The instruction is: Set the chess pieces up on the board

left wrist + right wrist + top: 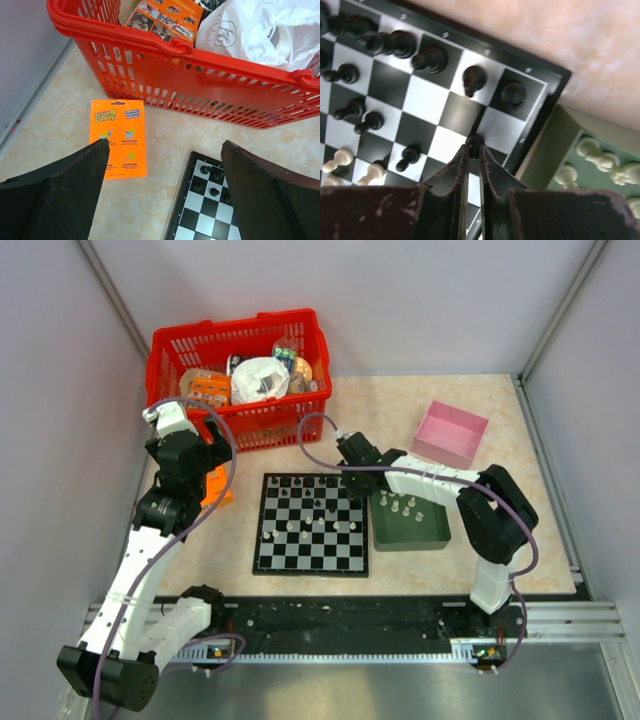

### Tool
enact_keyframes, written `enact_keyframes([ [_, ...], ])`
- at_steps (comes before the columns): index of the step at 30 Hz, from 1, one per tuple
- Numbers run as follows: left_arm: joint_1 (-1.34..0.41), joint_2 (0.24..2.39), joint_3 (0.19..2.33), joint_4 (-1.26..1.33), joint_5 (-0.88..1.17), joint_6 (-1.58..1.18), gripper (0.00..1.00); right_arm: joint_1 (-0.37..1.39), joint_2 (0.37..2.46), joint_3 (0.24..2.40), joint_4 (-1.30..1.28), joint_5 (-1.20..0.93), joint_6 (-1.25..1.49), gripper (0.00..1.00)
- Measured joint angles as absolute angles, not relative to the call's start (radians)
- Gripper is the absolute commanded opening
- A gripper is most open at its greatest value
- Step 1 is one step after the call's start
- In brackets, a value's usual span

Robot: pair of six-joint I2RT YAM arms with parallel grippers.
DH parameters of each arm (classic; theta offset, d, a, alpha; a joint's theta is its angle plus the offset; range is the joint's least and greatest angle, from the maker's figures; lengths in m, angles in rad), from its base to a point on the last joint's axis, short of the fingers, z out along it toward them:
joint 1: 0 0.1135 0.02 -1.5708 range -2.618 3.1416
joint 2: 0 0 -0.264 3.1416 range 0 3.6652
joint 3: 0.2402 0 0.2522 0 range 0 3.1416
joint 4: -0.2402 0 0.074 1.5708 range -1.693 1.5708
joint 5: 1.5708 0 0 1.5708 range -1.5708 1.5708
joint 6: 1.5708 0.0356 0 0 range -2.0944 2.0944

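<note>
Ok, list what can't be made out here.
1. Right wrist view: the black piece shows only its top; the right fingers cover the rest.
2. Left wrist view: the board shows one corner only, cut off by the frame edge and the left fingers.
3. Top view: the chess pieces are too small to identify.

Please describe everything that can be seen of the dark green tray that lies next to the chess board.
The dark green tray is a shallow rectangle with low walls and looks like matte plastic. It lies flat on the table, close beside the right edge of the board; whether they touch I cannot tell. Several white chess pieces stand in its far half, and its near half is bare. The right arm passes above its far edge.
</note>
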State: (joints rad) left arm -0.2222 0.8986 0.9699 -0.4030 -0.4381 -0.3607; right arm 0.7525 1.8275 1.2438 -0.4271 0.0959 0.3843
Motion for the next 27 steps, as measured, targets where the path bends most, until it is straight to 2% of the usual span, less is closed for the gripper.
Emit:
enact_keyframes([
  [20, -0.222, 0.899, 0.97, -0.402, -0.431, -0.365, 0.99, 0.71, 1.83, 1.244, -0.416, 0.155, 0.374, 0.14],
  [27, -0.222, 0.899, 0.966, -0.399, -0.427, -0.365, 0.99, 0.71, 1.834, 1.244, -0.411, 0.137, 0.369, 0.23],
])
